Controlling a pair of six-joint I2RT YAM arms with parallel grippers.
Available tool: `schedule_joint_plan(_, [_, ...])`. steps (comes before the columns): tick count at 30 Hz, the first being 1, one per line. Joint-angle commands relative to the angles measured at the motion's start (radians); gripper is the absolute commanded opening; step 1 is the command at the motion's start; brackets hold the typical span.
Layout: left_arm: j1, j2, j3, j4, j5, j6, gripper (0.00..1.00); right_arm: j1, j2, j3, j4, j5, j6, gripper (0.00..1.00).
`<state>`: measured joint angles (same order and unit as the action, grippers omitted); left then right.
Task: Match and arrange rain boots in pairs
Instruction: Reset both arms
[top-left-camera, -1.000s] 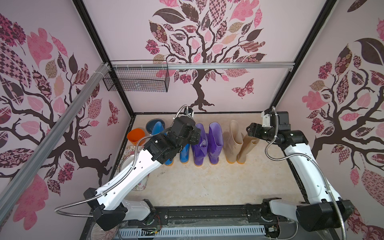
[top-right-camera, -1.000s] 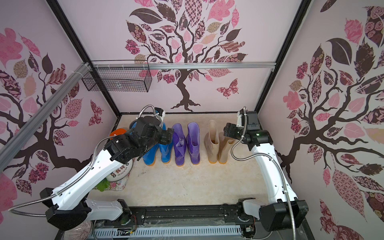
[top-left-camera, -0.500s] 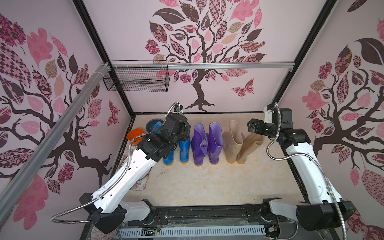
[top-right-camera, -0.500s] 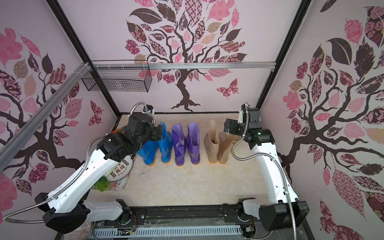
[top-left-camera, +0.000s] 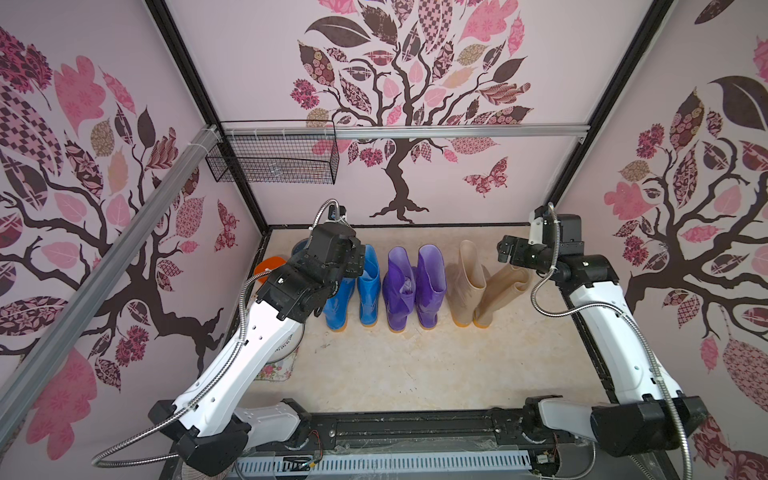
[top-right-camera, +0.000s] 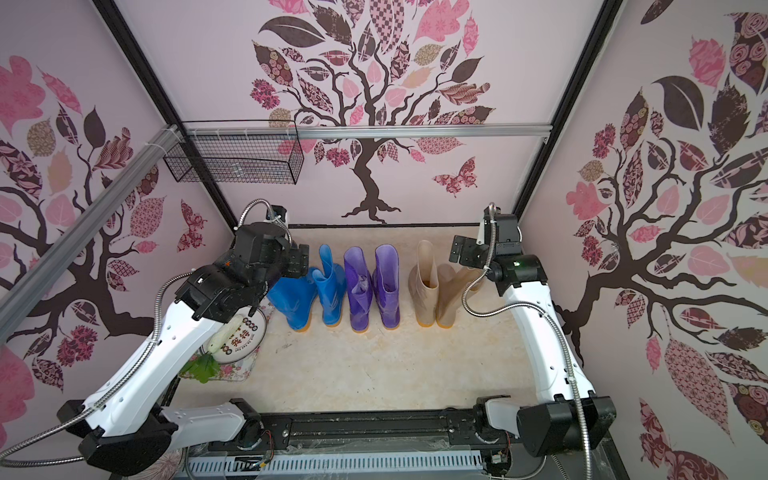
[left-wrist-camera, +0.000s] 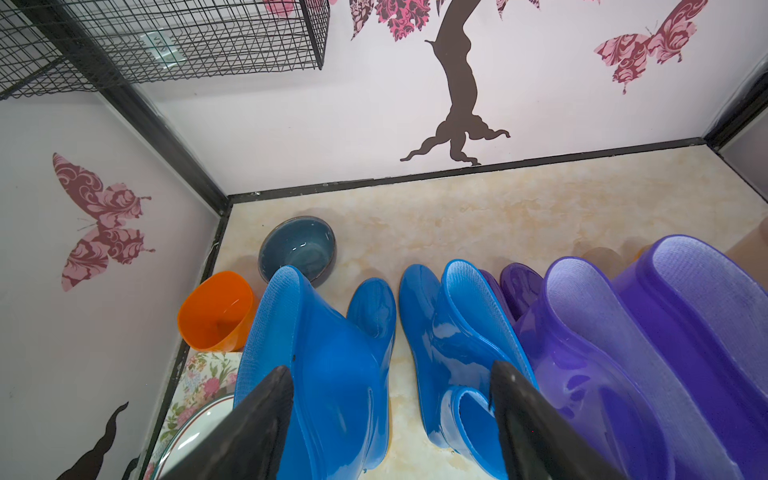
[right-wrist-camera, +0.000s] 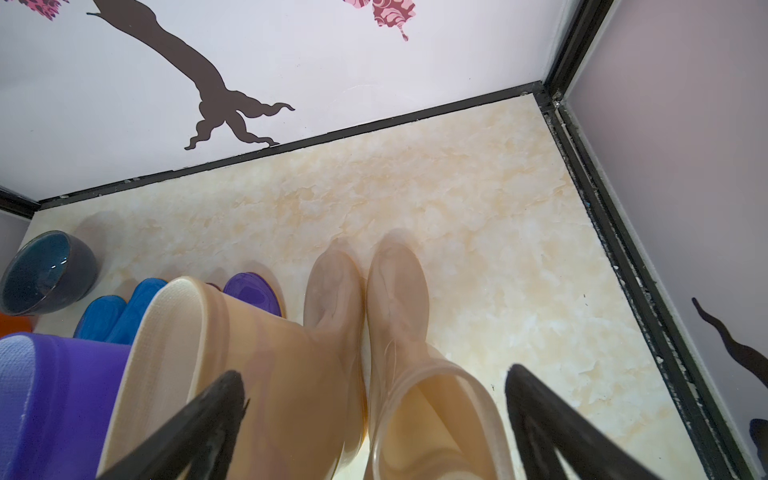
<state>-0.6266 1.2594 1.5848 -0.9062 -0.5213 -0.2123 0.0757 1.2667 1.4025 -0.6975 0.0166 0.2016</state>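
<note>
Cream marble floor (top-left-camera: 415, 365), plate (top-right-camera: 249, 332) with red print too small to read, nearer and left of the purple boots (top-left-camera: 428, 286), blue boots (top-left-camera: 368, 286) just left of them, beige boots (top-left-camera: 469, 282) just right, one leaning away, left gripper (left-wrist-camera: 390, 368) drawn back above the blue boots, spread and empty, right gripper (right-wrist-camera: 374, 374) now spread wide, empty, above the beige boots.

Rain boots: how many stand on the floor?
6, in one row: two blue boots by the left arm, two purple boots midway, two beige boots by the right arm. None seems hidden.
</note>
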Motion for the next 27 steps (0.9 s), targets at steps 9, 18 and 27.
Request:
schedule_joint_plan(9, [0.246, -0.041, 0.075, -0.015, 0.063, 0.004, 0.77, -0.052, 0.046, 0.116, 0.114, 0.092, 0.023, 1.00])
schedule_joint_plan(18, [0.603, -0.115, -0.022, 0.051, 0.064, 0.002, 0.77, -0.267, 0.036, -0.036, 0.276, 0.162, 0.107, 1.00])
schedule_joint_plan(27, [0.656, -0.159, -0.345, 0.211, -0.076, 0.018, 0.82, -0.341, 0.022, -0.383, 0.445, 0.319, 0.190, 1.00])
